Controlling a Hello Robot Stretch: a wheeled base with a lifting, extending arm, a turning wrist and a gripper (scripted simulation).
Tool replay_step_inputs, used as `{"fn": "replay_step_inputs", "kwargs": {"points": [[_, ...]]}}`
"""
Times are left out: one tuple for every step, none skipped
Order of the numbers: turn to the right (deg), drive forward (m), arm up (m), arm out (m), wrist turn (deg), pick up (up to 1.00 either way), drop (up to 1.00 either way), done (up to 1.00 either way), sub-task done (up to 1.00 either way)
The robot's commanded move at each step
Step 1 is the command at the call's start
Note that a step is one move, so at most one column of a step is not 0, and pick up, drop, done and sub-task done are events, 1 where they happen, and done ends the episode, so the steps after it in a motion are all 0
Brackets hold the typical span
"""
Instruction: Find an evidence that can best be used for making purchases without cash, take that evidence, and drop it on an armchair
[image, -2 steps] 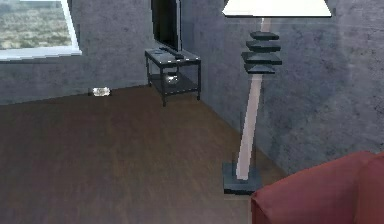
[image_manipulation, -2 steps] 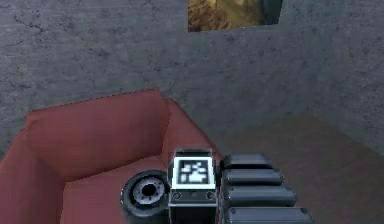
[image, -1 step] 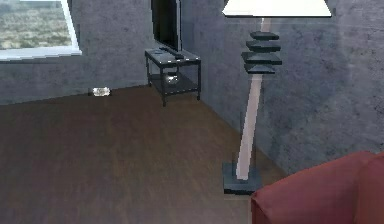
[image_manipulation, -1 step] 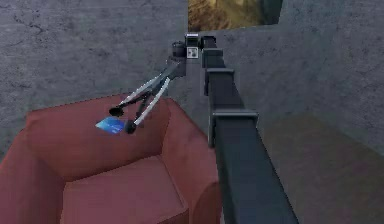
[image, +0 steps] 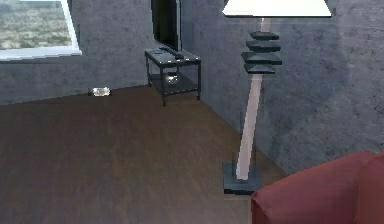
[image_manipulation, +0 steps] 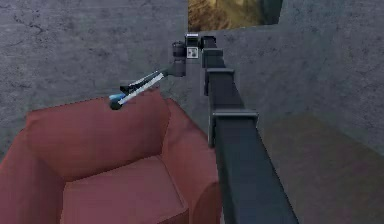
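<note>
Near the back edge of the red armchair (image_manipulation: 100, 165): gripper (image_manipulation: 122, 97) at the end of the long dark arm (image_manipulation: 235, 130), fingers (image_manipulation: 140, 88) aimed left. Cannot tell how the fingers stand, nor whether holding a payment card. Seems late in the task: already at the armchair, with only the drop onto the seat left, if carrying.

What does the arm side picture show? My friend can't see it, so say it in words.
A dark square robot arm stretches toward a rough grey wall, its thin-fingered claw pointing left above the back of a big red cushioned armchair in the picture. Whether the claw holds anything cannot be told.
</note>
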Motion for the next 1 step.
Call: {"fn": "replay_step_inputs", "kwargs": {"points": [[0.0,0.00,-0.38,0.00,0.0,0.00,0.00,0.00,0.00]]}}
